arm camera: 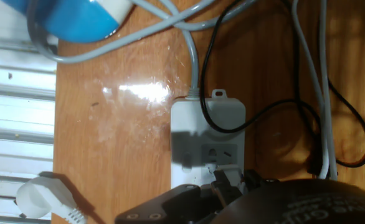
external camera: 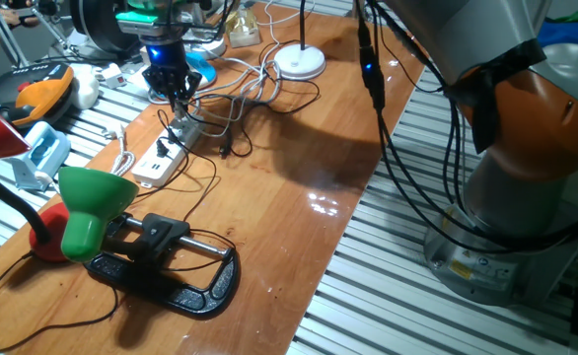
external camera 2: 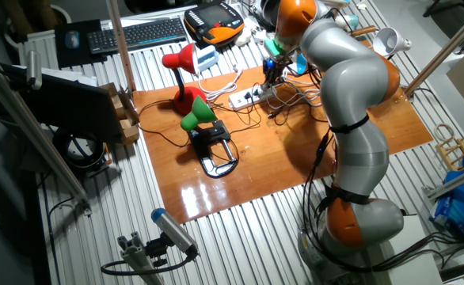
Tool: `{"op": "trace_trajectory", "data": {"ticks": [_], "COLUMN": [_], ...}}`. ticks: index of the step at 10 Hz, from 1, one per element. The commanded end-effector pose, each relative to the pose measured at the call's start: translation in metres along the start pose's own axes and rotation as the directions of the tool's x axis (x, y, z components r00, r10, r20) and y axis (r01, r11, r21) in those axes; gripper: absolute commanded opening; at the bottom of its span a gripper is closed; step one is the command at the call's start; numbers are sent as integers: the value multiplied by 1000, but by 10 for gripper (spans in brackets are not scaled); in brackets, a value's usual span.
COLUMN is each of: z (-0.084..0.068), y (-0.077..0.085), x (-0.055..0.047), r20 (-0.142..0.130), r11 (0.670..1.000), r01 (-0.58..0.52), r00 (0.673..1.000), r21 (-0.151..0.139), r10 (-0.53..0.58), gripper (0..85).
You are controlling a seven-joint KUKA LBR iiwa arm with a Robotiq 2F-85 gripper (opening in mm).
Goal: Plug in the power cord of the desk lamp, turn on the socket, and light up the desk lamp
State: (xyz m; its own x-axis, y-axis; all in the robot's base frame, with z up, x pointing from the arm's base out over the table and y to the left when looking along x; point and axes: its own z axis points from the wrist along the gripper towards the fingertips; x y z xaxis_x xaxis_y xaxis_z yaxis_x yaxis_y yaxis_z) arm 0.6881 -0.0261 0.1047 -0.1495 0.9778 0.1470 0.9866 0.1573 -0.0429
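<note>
The socket (external camera: 164,150) is a long white power strip lying on the wooden table; it also shows in the other fixed view (external camera 2: 244,97) and the hand view (arm camera: 206,134). My gripper (external camera: 180,102) hangs just above the strip's far end, fingers pointing down and close together, with something small held between them. In the hand view the gripper (arm camera: 232,180) sits right over the strip's face. The desk lamp's round white base (external camera: 300,62) stands at the back of the table. A white plug (arm camera: 36,196) on a white cord lies loose at the table's left edge. A thin black cord (arm camera: 257,115) crosses the strip.
A green cone lamp (external camera: 92,202) on a black clamp (external camera: 171,266) stands at the front. A red lamp (external camera 2: 180,59) stands at the left. White and black cables (external camera: 240,99) tangle between strip and lamp base. A blue object (arm camera: 76,15) lies behind the strip.
</note>
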Motion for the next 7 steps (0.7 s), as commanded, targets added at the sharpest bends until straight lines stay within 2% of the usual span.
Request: {"op": "trace_trajectory", "data": {"ticks": [1,2,5,7], "z": [1,2,4,6], "y": [0,1,1,-1], "x": [1,1,1,2], "r20": [-13,-20,-12,-25], "r11": [1000,1000,1000,1000], "r01": [6,11,22,27], "r00": [1000,1000,1000,999], "r21": [0,1,7,0], "r10": [-6,-11,-21,-27], "gripper": [0,0,0,0]}}
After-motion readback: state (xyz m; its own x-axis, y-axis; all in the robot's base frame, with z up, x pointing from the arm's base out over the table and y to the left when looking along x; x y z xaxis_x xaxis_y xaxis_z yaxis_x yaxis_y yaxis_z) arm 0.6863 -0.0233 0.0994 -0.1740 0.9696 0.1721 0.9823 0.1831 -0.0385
